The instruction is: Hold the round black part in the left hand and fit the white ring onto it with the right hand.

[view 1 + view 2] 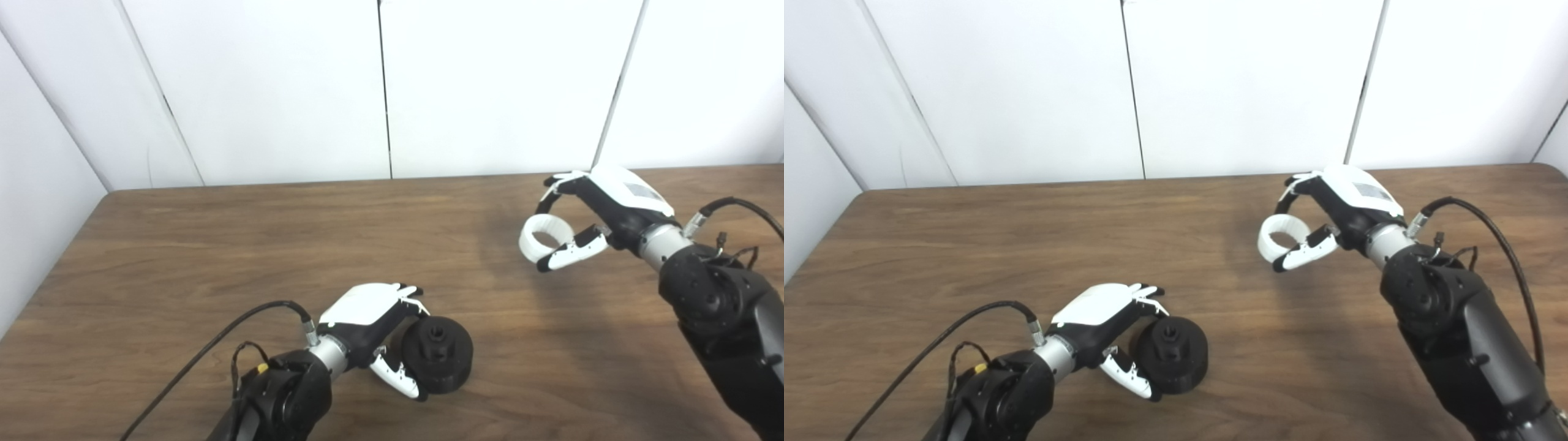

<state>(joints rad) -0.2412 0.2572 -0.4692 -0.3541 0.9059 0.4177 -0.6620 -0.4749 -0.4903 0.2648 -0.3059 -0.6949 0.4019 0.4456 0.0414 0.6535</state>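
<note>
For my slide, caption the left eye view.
Left hand grips the round black part; right hand holds the white ring.

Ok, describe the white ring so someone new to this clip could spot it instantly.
Start at the brown wooden table and look to its far right side, where the right robot hand is raised. The white ring is pinched between its fingers. It is the only pale hoop in view; the round black part sits in the left robot hand.
</note>
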